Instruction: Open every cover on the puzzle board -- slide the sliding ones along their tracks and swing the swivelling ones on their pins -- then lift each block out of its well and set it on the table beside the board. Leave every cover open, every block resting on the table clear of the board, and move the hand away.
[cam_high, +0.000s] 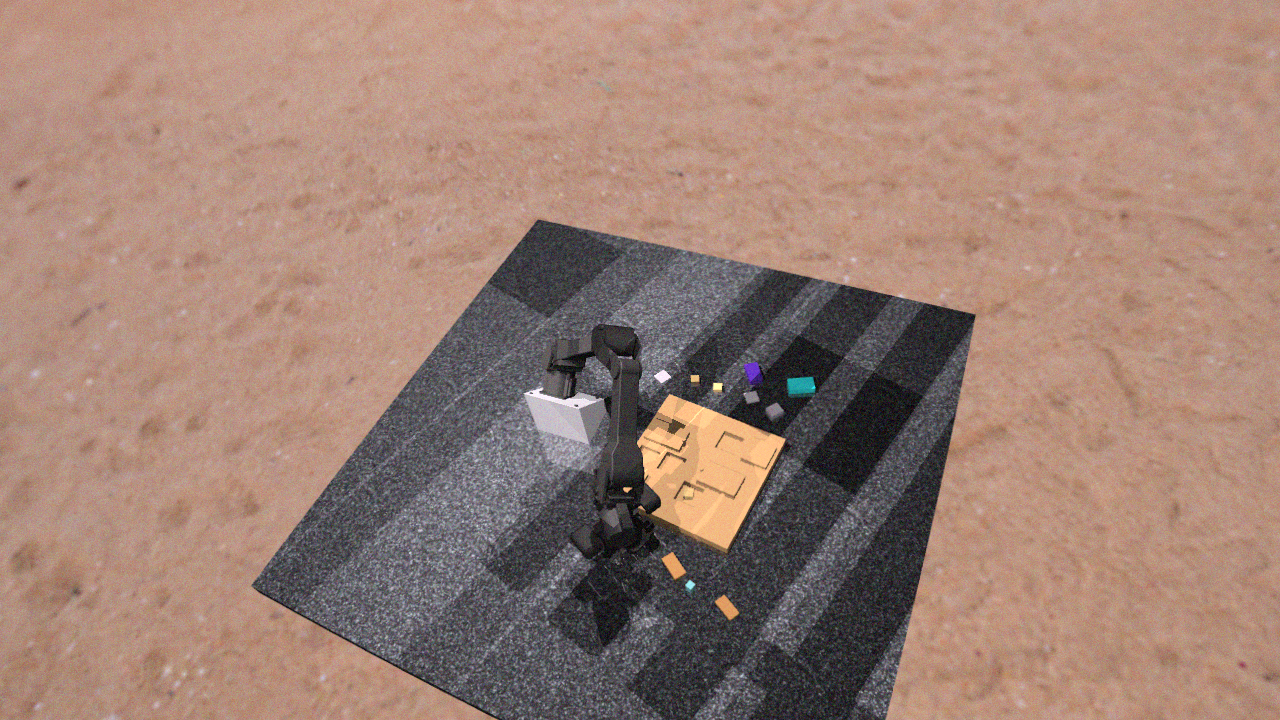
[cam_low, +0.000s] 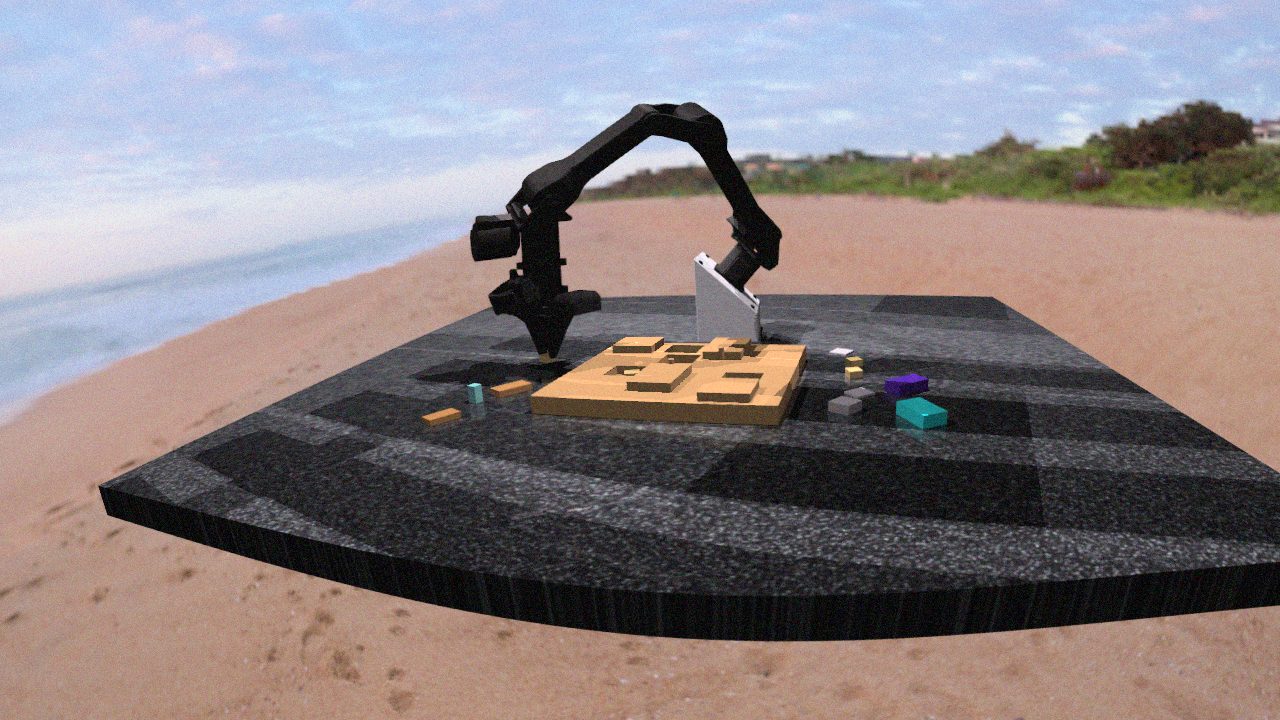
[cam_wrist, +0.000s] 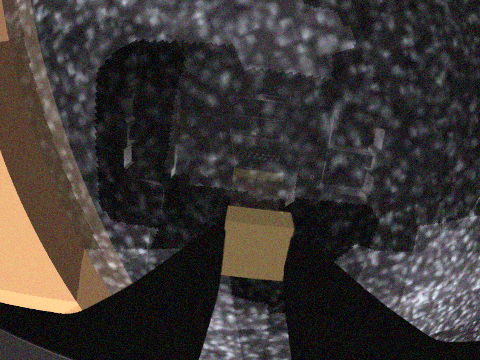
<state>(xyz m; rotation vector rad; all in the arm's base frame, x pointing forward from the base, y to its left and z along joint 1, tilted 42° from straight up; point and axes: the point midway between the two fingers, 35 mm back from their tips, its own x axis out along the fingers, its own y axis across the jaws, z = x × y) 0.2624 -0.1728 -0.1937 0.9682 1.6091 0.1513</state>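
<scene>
While several blocks already lie on the desk (cam_low: 626, 537) around the board (cam_low: 666, 394), the claw (cam_wrist: 256, 254) pinches a small tan block (cam_wrist: 256, 243) low beside the board's edge, nearly set down. At least one yellowish block seems left in a well.

No text, label, brand, number or sign is readable anywhere.

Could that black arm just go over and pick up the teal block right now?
Probably not yet. The gripper is shut on a small tan block, low over the table beside the puzzle board. The teal block lies uncovered beyond the board's opposite side; whether the arm stretches that far is uncertain.
</scene>
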